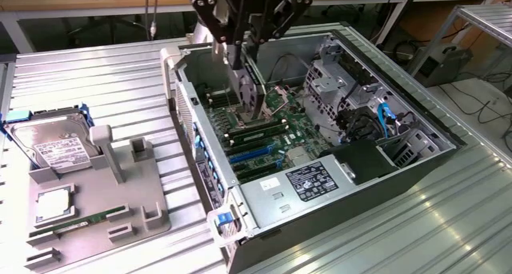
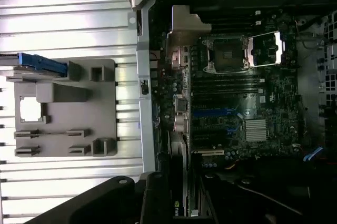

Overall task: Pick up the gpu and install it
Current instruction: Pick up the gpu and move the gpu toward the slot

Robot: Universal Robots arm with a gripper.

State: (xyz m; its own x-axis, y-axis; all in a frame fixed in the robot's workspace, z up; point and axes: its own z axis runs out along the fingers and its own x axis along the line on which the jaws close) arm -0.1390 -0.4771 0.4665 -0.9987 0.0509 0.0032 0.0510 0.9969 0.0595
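Gripper [image 1: 242,46]: upper centre of exterior view, I see it pinching the gpu [image 1: 254,91] | gpu: on edge inside open case [image 1: 320,213], just above motherboard [image 1: 280,136], contact unclear | parts tray [image 1: 96,196]: lower left.

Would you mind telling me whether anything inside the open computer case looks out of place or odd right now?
The processor socket on the motherboard looks empty, its metal cover flipped open. Otherwise nothing looks spilled or damaged; the hand holds the gpu upright over that motherboard.
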